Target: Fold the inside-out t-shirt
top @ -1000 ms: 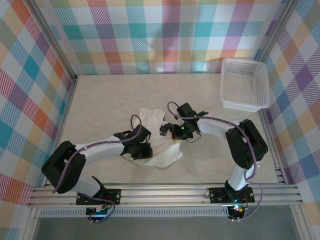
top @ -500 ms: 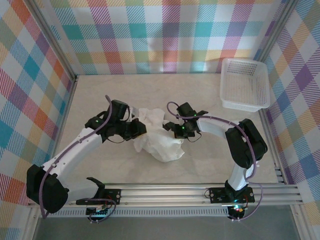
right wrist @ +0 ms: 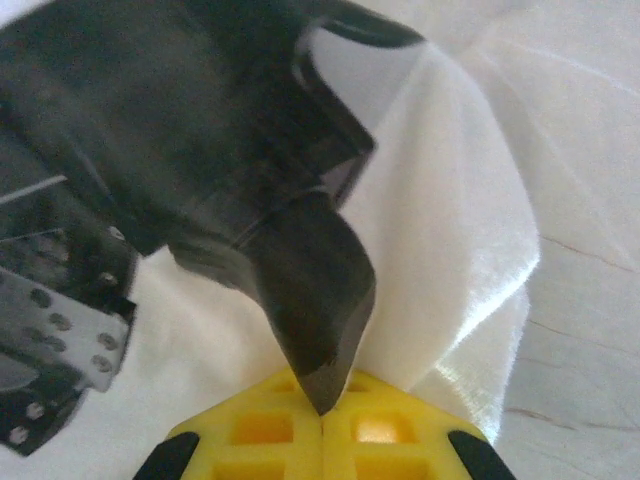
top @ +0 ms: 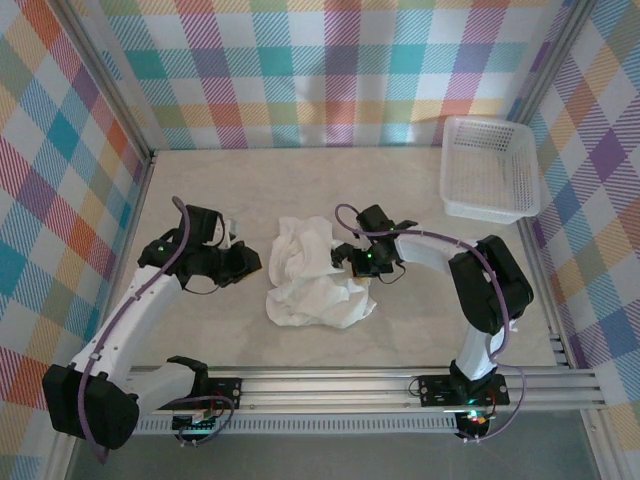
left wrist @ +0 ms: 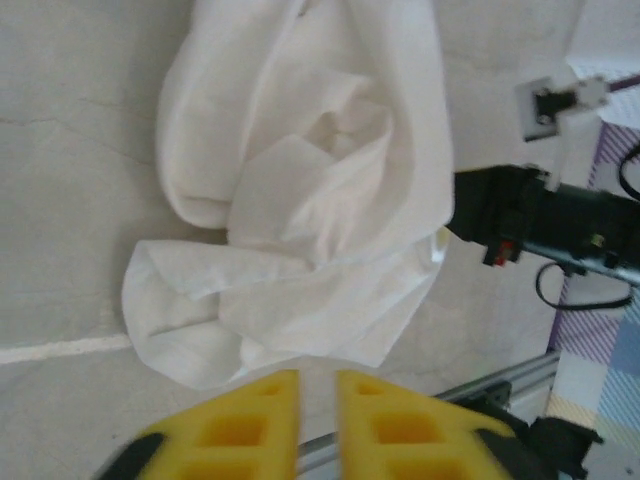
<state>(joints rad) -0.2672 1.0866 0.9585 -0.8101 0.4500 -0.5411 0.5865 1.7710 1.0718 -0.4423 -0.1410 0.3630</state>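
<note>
The inside-out t-shirt (top: 315, 275) is a crumpled white heap in the middle of the table, also seen as folded cloth (left wrist: 320, 200) in the left wrist view. My left gripper (top: 250, 265) is raised over bare table just left of the heap. Its yellow fingers (left wrist: 250, 420) stand a little apart, so the gripper (left wrist: 317, 378) is open with nothing between them. My right gripper (top: 349, 256) is at the heap's right edge. It is shut (right wrist: 322, 412), fingers pressed together, with white cloth (right wrist: 450, 200) lying around the tips. I cannot tell whether any cloth is pinched.
A white mesh basket (top: 480, 121) stands at the back right corner. Checked walls close the table on three sides, and a metal rail (top: 330, 385) runs along the near edge. A dark machine part (right wrist: 250, 150) covers much of the right wrist view.
My left gripper was shut on the shirt's near-left part, swung it up and leftward, then opened and drew away to the left. The shirt now lies bunched higher up. The right gripper stayed put.
</note>
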